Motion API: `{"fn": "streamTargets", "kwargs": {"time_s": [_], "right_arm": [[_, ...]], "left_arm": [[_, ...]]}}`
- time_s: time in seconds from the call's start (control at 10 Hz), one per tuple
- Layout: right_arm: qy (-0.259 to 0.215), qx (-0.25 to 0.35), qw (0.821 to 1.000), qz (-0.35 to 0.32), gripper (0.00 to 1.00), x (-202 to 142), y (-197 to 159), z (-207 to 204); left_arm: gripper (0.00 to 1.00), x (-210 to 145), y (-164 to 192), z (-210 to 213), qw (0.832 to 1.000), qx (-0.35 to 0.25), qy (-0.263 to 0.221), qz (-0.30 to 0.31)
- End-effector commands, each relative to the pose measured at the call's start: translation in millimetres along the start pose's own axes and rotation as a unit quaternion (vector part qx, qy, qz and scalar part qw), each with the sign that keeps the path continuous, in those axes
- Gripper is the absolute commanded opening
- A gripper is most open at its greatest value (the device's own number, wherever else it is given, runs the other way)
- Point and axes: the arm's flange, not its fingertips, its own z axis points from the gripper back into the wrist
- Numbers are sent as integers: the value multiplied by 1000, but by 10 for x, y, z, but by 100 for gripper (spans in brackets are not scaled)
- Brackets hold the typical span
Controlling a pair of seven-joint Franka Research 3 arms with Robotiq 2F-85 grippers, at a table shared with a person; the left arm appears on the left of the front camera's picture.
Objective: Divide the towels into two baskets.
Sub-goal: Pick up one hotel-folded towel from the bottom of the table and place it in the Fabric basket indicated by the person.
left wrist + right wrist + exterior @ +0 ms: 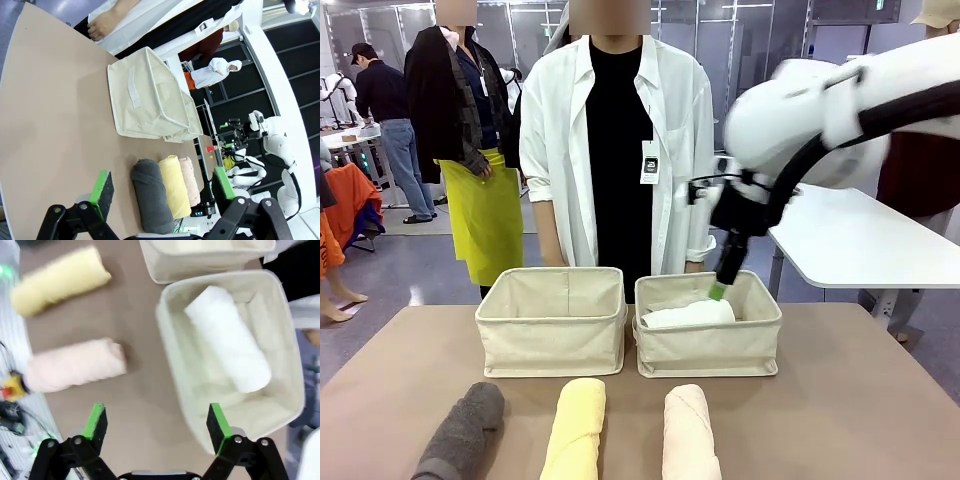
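Tan table point(880, 400); person in white shirt point(560, 150) stands at far edge. R arm point(840, 110) extends over the R side, blurred in front view. Two beige canvas bins side by side at far-centre: L basket point(552, 335), R basket point(710, 352). White towel point(688, 315) lies inside R basket, diagonal per R wrist view. Near edge, row L to R: dark grey towel point(465, 430), yellow towel point(575, 430), pink towel point(690, 435), all on table, apart from the bins. R gripper point(156, 415): jaws spread, holding nothing, over R basket's wall; tip seems just above white towel, contact unclear. L gripper point(161, 180): jaws spread, holding nothing, above table, dark grey towel ahead.
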Motion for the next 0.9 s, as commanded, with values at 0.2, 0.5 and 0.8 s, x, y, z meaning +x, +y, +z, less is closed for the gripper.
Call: {"fn": "streamTargets", "kwargs": {"time_s": [0.2, 0.5, 0.8], "right_arm": [[-173, 109, 963, -177, 100, -1499, 44, 218], [-294, 214, 883, -297, 100, -2781, -157, 224], [-353, 246, 800, -419, 100, -4116, -124, 212]], "left_arm": [[100, -9, -5, 29, 1000, -1, 0, -2], [100, -9, -5, 29, 1000, -1, 0, -2], [100, -9, -5, 29, 1000, -1, 0, -2]]}}
